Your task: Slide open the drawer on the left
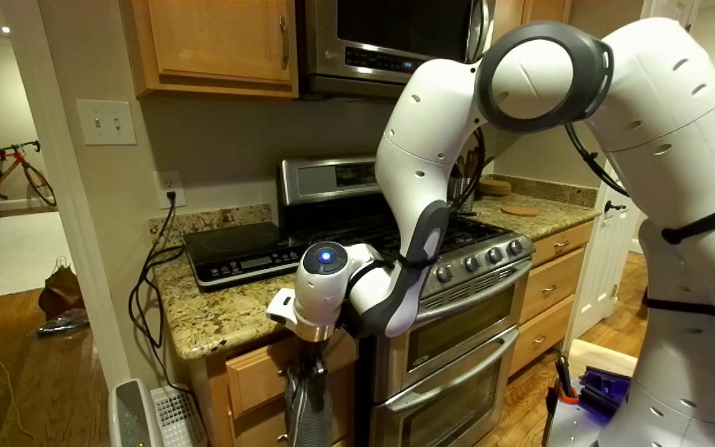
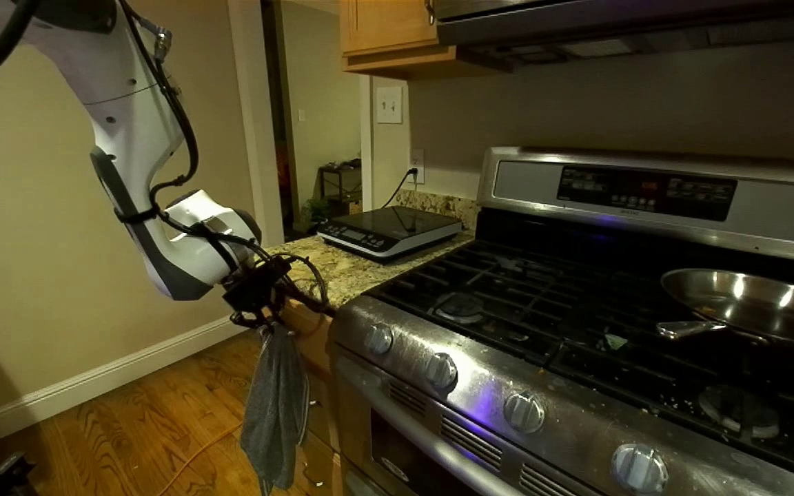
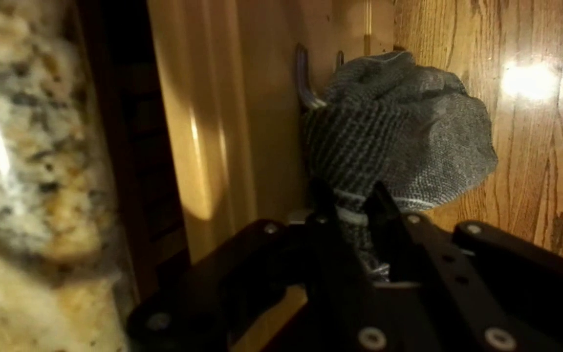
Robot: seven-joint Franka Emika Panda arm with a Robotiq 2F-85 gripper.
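The honey-oak drawer [image 1: 255, 382] is at the top of the cabinet left of the stove. In the wrist view the drawer front [image 3: 201, 122] stands out from the counter, with a dark gap behind it and dim slats inside. A grey towel [image 1: 309, 410] hangs at the drawer front; it also shows in an exterior view [image 2: 276, 406] and the wrist view [image 3: 433, 137]. My gripper [image 3: 350, 188] is against the drawer front, closed around bunched towel between its fingers. A metal handle [image 3: 305, 80] shows beside the towel; whether the fingers also enclose a handle is hidden.
The granite counter [image 1: 233, 320] overhangs beside the gripper. The stainless oven [image 1: 457, 347] stands right of the drawer. A black portable cooktop [image 2: 390, 231] sits on the counter. A white appliance [image 1: 131, 416] stands on the floor left of the cabinet. A pan [image 2: 755, 303] is on the stove.
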